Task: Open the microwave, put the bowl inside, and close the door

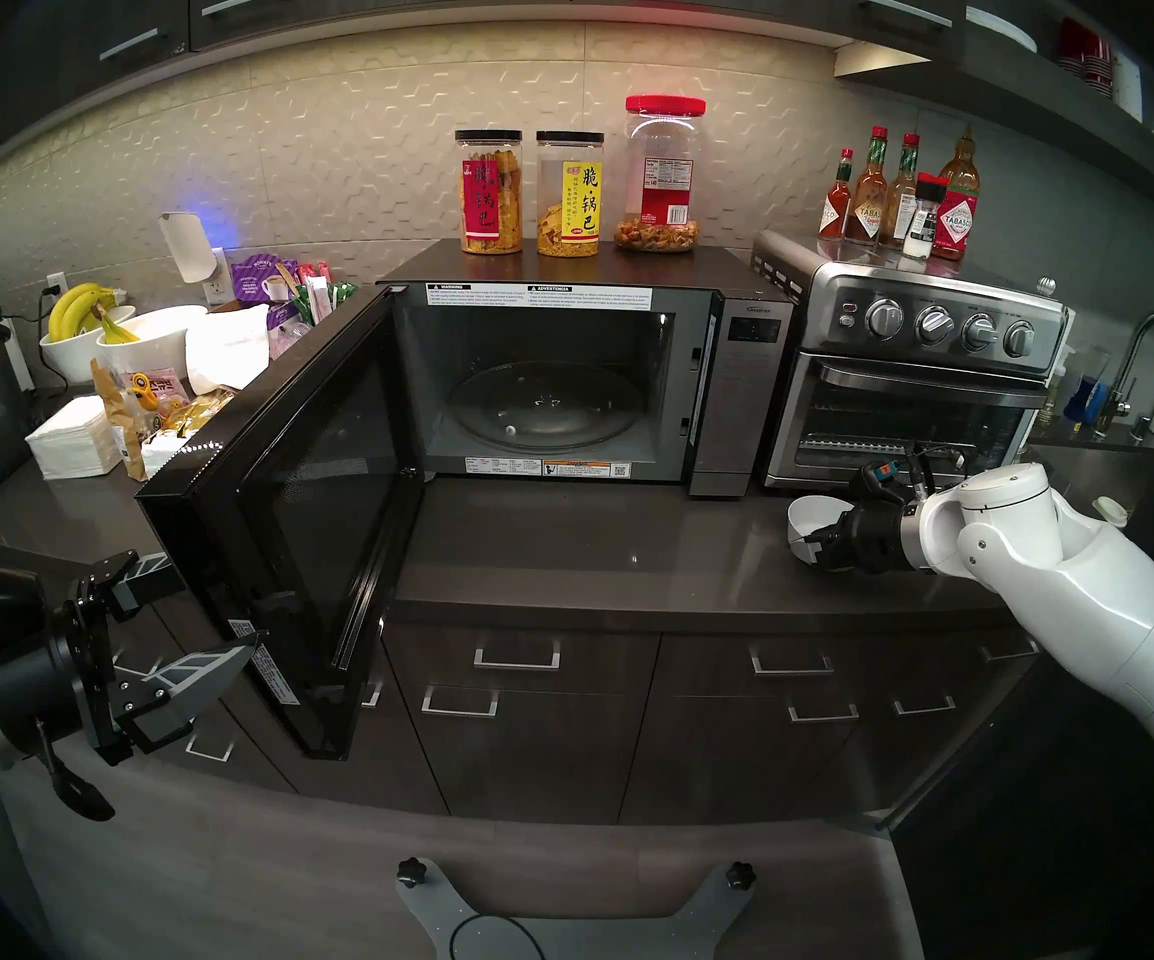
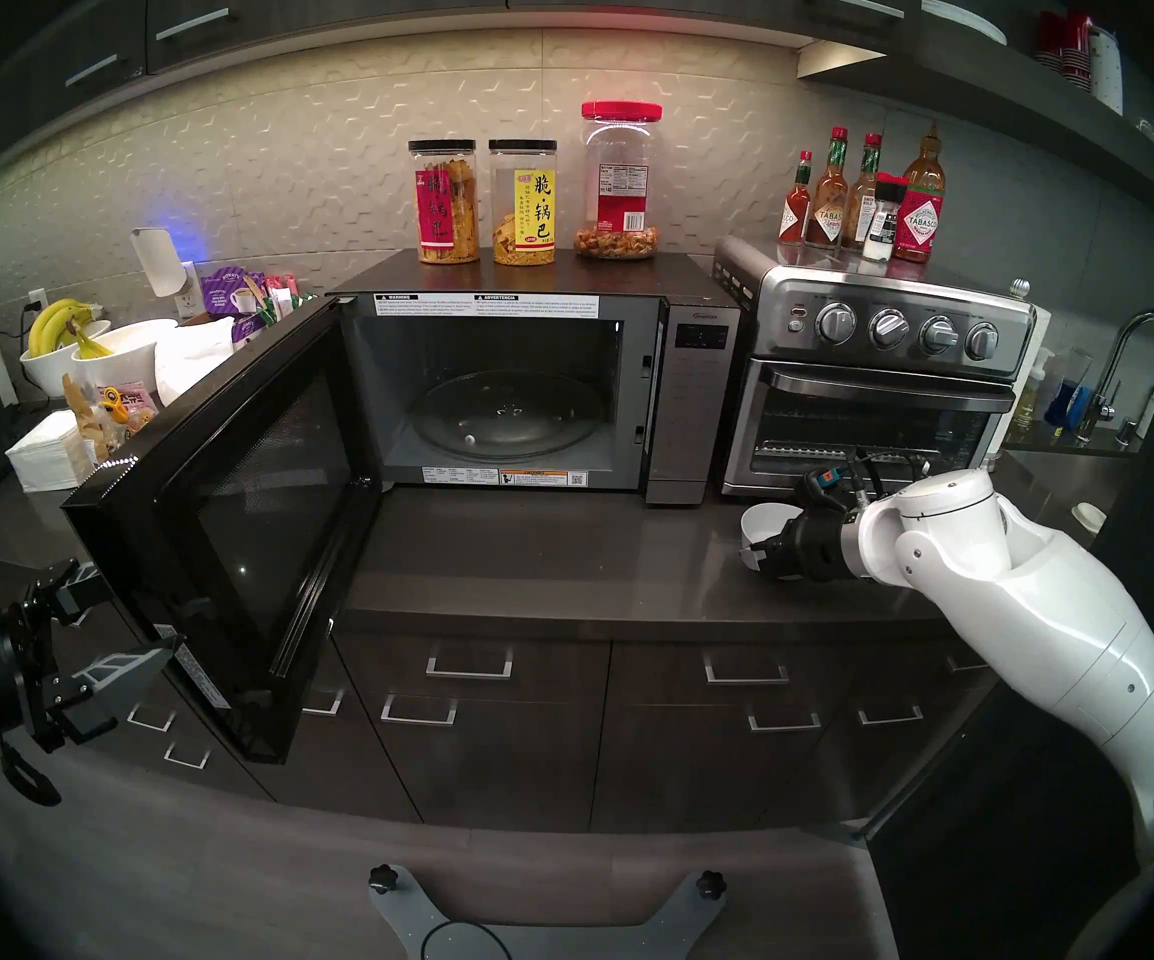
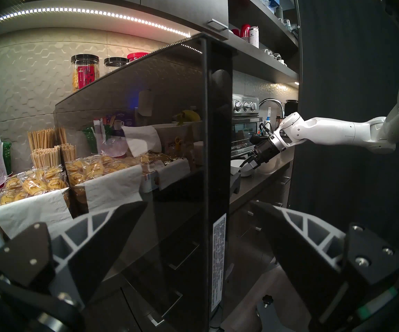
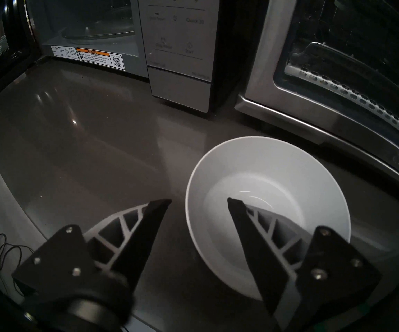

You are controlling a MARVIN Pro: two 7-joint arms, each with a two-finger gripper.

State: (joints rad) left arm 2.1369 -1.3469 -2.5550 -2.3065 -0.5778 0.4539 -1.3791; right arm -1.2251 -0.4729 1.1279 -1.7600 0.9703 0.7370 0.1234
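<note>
From where I stand the microwave [image 1: 560,377] is a big black box with its door [image 1: 283,522] swung wide to the left, the glossy dark glass throwing back reflections of the snack packets behind it, the inner face showing a fine mesh window. Inside, a clear glass turntable [image 1: 546,404] lies on the grey cavity floor with nothing on it. The bowl [image 4: 265,192], small, white, round and smooth, sits on the polished brown-grey countertop [image 1: 560,543] in front of the brushed-steel toaster oven [image 1: 906,377], to the right of the microwave. The right gripper [image 4: 198,202] has its ribbed, wedge-shaped fingers parted across the bowl's near rim, one tip inside, one outside on the counter side; whether either pad actually touches the wall I cannot tell, and from the head view the black wrist hides part of the bowl. The left gripper [image 3: 198,209] hangs spread wide at the door's free edge, one finger on either side of it, gripping nothing; its far finger is partly lost behind the door.
</note>
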